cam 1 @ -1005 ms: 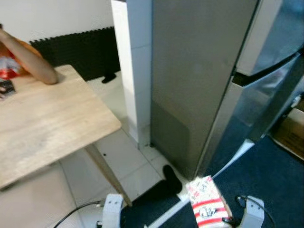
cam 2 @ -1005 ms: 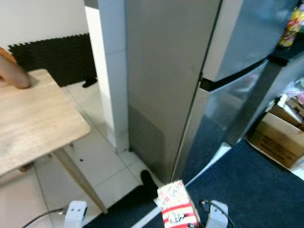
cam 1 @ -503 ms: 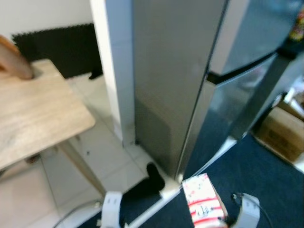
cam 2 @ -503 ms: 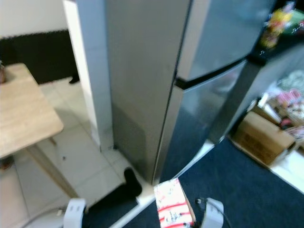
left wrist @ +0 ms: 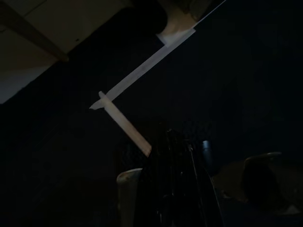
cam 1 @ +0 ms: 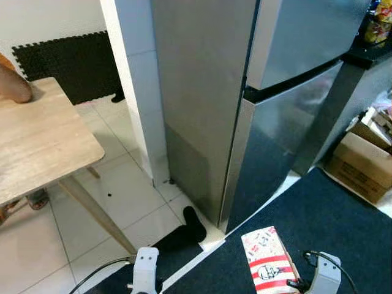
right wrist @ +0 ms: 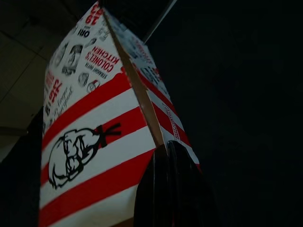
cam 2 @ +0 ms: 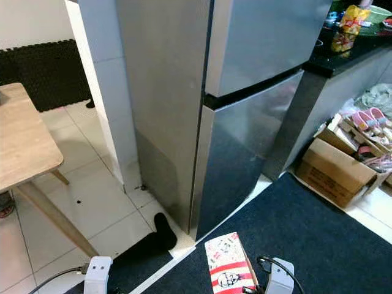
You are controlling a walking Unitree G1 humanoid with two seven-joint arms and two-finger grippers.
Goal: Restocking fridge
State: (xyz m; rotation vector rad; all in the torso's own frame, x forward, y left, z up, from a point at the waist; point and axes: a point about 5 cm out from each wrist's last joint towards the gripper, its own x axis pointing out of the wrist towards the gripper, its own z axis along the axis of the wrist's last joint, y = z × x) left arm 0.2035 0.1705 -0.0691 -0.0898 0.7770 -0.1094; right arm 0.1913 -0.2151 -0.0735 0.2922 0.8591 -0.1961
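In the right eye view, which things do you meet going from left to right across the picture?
Wooden table → white pillar → fridge → cardboard box.

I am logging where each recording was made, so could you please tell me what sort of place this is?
Most likely a home kitchen: a steel fridge with both doors shut, a dark counter beside it, a wooden table on tiled floor, and a box of shoes.

red-striped carton before shut fridge.

Head stereo pair looking down, sharing fridge, wrist cameras floorward
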